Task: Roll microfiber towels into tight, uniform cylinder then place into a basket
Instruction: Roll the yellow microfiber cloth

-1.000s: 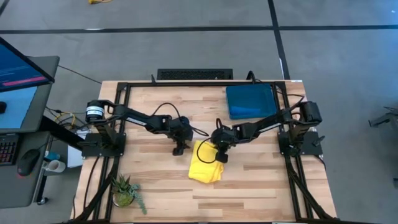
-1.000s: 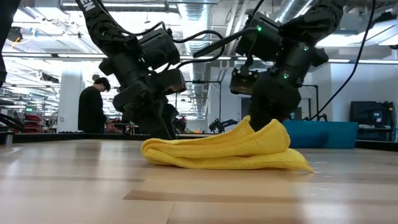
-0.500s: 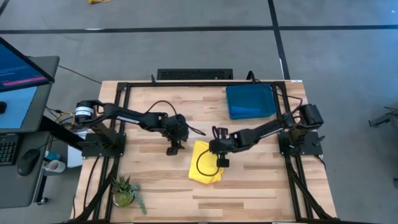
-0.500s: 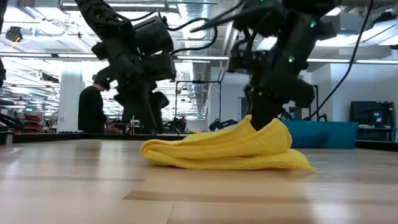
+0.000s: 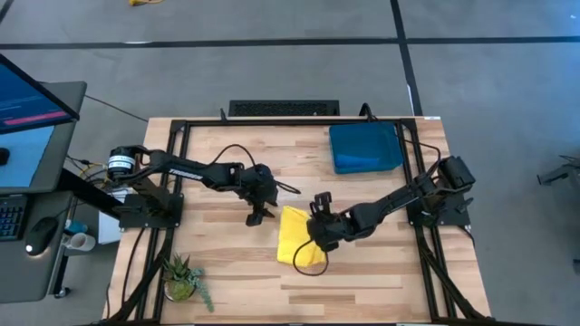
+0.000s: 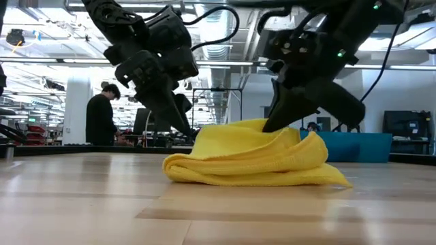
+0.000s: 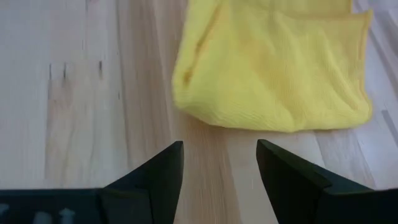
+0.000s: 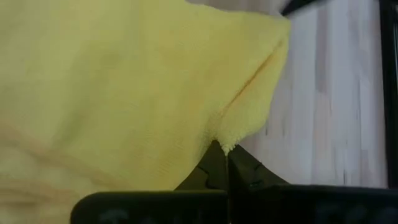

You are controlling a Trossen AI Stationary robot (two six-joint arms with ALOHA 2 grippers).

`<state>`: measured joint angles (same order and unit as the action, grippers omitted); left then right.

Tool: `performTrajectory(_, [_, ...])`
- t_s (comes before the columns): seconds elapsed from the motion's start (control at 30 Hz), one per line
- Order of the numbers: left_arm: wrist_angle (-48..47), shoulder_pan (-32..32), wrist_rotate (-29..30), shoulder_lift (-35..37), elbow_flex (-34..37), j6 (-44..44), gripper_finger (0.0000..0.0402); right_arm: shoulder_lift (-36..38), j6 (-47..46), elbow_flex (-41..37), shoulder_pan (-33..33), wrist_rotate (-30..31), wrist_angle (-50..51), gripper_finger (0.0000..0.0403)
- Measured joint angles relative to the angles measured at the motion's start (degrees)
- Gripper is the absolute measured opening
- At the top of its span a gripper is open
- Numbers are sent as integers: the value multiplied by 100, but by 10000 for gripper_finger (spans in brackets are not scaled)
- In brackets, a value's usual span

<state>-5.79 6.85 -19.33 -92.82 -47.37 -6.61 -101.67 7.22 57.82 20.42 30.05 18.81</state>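
Yellow towel (image 5: 296, 235) edge now pinched by right gripper (image 5: 319, 237) closed fingers, dragged toward lower centre, fold raised; rolling started. Left gripper (image 5: 256, 217) fingers open, beside towel.

So from bench level: the yellow towel (image 6: 255, 158) is bunched on the bench (image 6: 102, 204), with the right claw (image 6: 276, 122) pinching its top fold. The left claw (image 6: 178, 121) hangs just beside it, not touching. A teal basket (image 6: 357, 146) sits behind the right claw, and a person (image 6: 102, 116) stands way back.
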Motion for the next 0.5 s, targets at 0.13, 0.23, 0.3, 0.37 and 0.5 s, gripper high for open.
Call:
performTrajectory(0.13, [351,111,-163,-4,-2,153,195,0,280,0,79,26,-26,5])
performTrajectory(0.23, [483,262,-436,-4,-2,346,195,0,492,0,87,200,-20,10])
performTrajectory(0.3, [641,333,-450,-7,-2,503,195,4,652,0,85,375,-22,11])
performTrajectory(0.37, [855,372,-456,-7,-2,640,195,4,774,0,80,429,-44,9])
performTrajectory(0.5, [1037,376,-589,-7,-2,741,195,4,831,0,-16,440,-77,5])
